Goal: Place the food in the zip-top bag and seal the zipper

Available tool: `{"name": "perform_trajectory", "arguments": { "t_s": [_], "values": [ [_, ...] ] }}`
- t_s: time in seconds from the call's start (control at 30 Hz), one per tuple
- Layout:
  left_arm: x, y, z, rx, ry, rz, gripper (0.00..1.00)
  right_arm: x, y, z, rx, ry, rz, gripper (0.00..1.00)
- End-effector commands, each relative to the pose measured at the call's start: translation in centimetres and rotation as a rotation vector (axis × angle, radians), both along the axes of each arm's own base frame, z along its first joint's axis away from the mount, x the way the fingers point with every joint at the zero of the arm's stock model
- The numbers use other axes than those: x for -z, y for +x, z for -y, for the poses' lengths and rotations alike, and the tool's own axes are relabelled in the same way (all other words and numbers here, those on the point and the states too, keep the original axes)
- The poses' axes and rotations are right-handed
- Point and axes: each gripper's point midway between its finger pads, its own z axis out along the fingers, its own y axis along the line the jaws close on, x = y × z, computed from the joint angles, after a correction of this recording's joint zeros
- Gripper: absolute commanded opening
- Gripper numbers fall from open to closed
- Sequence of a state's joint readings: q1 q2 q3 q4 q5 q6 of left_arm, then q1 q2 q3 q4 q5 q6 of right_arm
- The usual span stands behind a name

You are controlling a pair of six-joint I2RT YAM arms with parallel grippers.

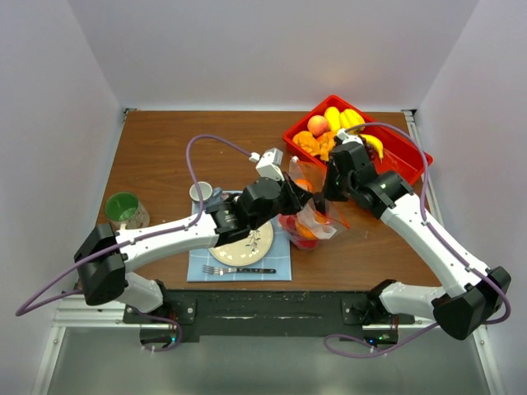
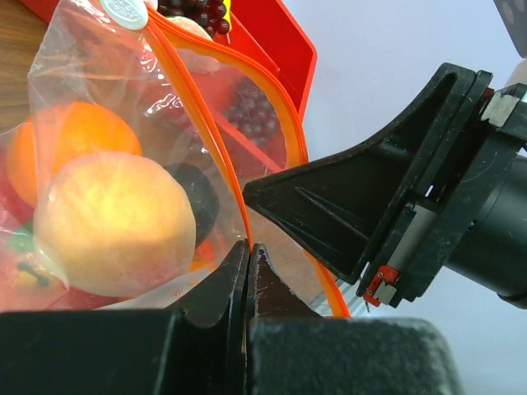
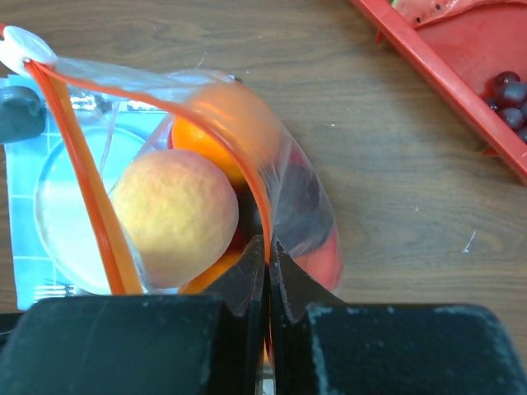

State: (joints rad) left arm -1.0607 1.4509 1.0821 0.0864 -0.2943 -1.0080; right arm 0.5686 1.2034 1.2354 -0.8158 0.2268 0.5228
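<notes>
zip-top bag (image 3: 296,189) upright, mouth up (zipper (image 3: 82,177) parted)

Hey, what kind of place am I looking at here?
Probably a lab test booth staged as a dining table: plain white walls box in a wooden table, set with a plate, fork and blue placemat.

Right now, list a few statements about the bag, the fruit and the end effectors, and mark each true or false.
1. The left end effector and the right end effector each pinch the zipper. True.
2. The zip-top bag is empty. False: a peach and an orange sit inside.
3. The zipper is sealed. False: its two strips stand apart.
4. The red tray holds grapes. True.
</notes>
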Motion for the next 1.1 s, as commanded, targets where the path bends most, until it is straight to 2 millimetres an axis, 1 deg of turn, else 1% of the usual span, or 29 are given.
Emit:
{"name": "perform_trajectory", "arguments": {
  "t_s": [0.0,0.1,0.13,0.2,0.23,0.27,0.33,0.37,0.43,0.47,0.57,0.63,0.67,0.7,0.73,0.77,0.8,0.83,0.87,0.9,0.93,0.97,1.0,1.03,1.07],
  "values": [
    [-2.0,1.0,0.4,-0.037,-0.072,0.055,0.01,-1.1,0.3,0.2,0.008,0.013,0.055,0.06],
    [-1.8,1.3,0.4,-0.044,-0.057,0.065,0.09,-0.5,0.3,0.1,-0.002,0.003,0.044,0.08],
    [-1.8,1.4,0.4,-0.045,-0.054,0.068,0.16,-0.3,0.4,0.0,-0.004,0.000,0.039,0.08],
    [-2.2,1.9,0.2,-0.051,-0.048,0.079,0.22,-0.4,0.6,-0.1,-0.008,0.003,0.040,0.08],
    [-2.5,1.9,0.2,-0.042,-0.049,0.085,0.27,-0.4,0.7,-0.2,-0.009,0.003,0.041,0.08],
    [-2.8,2.4,-0.2,-0.049,-0.050,0.093,0.30,-0.5,0.7,-0.2,-0.009,0.001,0.042,0.08],
    [-3.6,2.8,-0.5,-0.036,-0.041,0.119,0.35,-0.7,0.8,-0.2,-0.010,-0.004,0.046,0.08],
    [-3.7,3.4,-1.0,-0.047,-0.034,0.123,0.36,-0.8,0.9,-0.2,-0.011,-0.002,0.050,0.09],
    [-4.4,3.7,-1.2,-0.015,-0.029,0.141,0.38,-0.7,1.0,-0.2,-0.009,-0.009,0.047,0.09],
    [-4.4,4.4,-1.8,-0.024,-0.023,0.142,0.39,-0.8,1.1,-0.2,-0.009,-0.008,0.049,0.09],
    [-5.6,4.7,-2.8,-0.028,-0.006,0.186,0.42,-0.7,1.2,-0.2,-0.010,-0.012,0.048,0.09],
    [-6.4,5.1,-3.9,-0.054,0.021,0.212,0.44,-0.7,1.2,-0.3,-0.009,-0.011,0.047,0.09],
    [-6.5,5.9,-4.9,-0.072,0.027,0.215,0.45,-0.6,1.2,-0.3,-0.009,-0.013,0.045,0.09],
    [-7.1,6.2,-5.5,-0.066,0.034,0.247,0.45,-0.5,1.2,-0.2,-0.011,-0.015,0.044,0.09],
    [-7.3,7.1,-6.3,-0.045,0.037,0.262,0.46,-0.6,1.2,-0.3,-0.012,-0.012,0.045,0.09],
    [-7.4,7.6,-6.8,-0.034,0.052,0.285,0.46,-0.6,1.2,-0.4,-0.016,-0.011,0.044,0.09],
    [-7.9,8.2,-7.3,-0.011,0.094,0.359,0.46,-0.7,1.3,-0.4,-0.018,-0.011,0.047,0.09],
    [-8.1,9.0,-8.3,0.006,0.116,0.398,0.47,-0.8,1.2,-0.5,-0.024,-0.008,0.047,0.09],
    [-8.2,9.4,-8.8,0.028,0.134,0.439,0.47,-0.8,1.2,-0.6,-0.030,-0.006,0.046,0.09],
    [-9.7,9.8,-9.4,0.045,0.149,0.554,0.47,-1.0,1.2,-0.7,-0.039,-0.004,0.051,0.10],
    [-9.2,10.7,-10.6,0.066,0.167,0.579,0.47,-1.1,1.3,-0.8,-0.044,-0.003,0.055,0.10],
    [-9.1,11.3,-11.2,0.072,0.180,0.600,0.47,-1.1,1.3,-0.9,-0.050,0.000,0.054,0.10],
    [-9.7,11.8,-11.6,0.088,0.178,0.658,0.46,-1.2,1.3,-1.0,-0.056,0.000,0.058,0.10],
    [-9.2,11.8,-12.0,0.154,0.164,0.685,0.45,-1.1,1.4,-1.0,-0.059,-0.001,0.052,0.10],
    [-9.4,12.2,-11.9,0.176,0.150,0.731,0.45,-1.0,1.3,-1.1,-0.065,-0.001,0.048,0.10]
  ]
}}
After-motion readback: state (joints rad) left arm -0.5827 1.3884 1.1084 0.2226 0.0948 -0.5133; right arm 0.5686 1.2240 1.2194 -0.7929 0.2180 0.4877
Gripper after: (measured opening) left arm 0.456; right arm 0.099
